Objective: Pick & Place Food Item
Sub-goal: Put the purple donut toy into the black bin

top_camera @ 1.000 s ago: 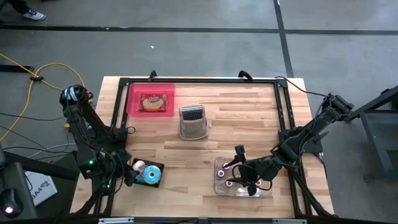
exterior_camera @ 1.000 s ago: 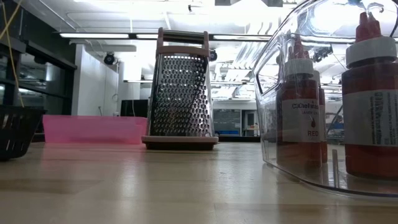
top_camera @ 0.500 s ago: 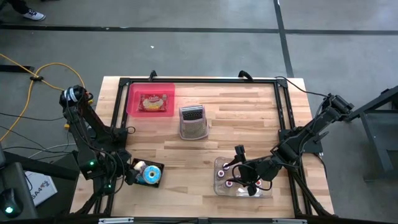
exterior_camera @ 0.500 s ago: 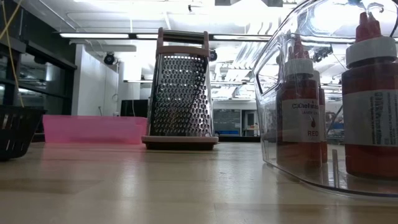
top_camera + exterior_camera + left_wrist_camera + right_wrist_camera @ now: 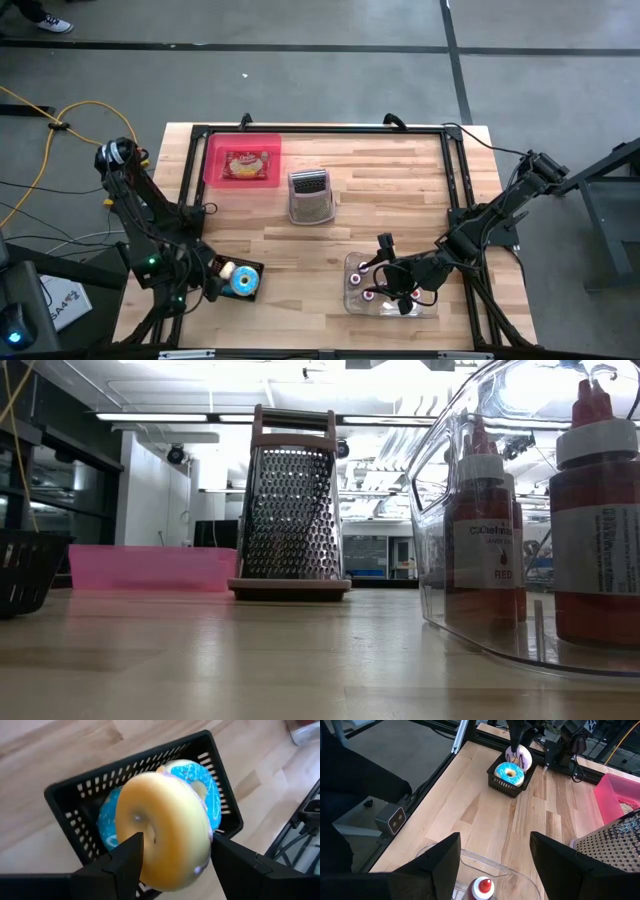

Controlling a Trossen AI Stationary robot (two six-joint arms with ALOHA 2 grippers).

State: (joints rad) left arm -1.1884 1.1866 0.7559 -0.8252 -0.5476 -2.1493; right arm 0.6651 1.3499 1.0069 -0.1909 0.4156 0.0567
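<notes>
The wooden table carries all items, with a black frame along its edges. The left arm reaches to the near left corner, where the left gripper stands over a black basket; its fingers are set wide, and a lilac-glazed doughnut stands on edge between them, tilted, with its lower part down in the basket. Whether the fingers actually press on this doughnut cannot be told. A blue-glazed doughnut lies flat in the same basket, just to the right of and touching the lilac one. The right arm reaches in from the right side to the near centre-right of the table, where the right gripper hangs over a clear plastic bin; its fingers are spread apart and hold nothing. The bin contains red sauce bottles with white caps, standing upright. At the far left of the table sits a pink tray holding a flat food packet. Just beside the tray, toward the table's centre, a metal box grater stands upright, well apart from both the basket and the bin.
</notes>
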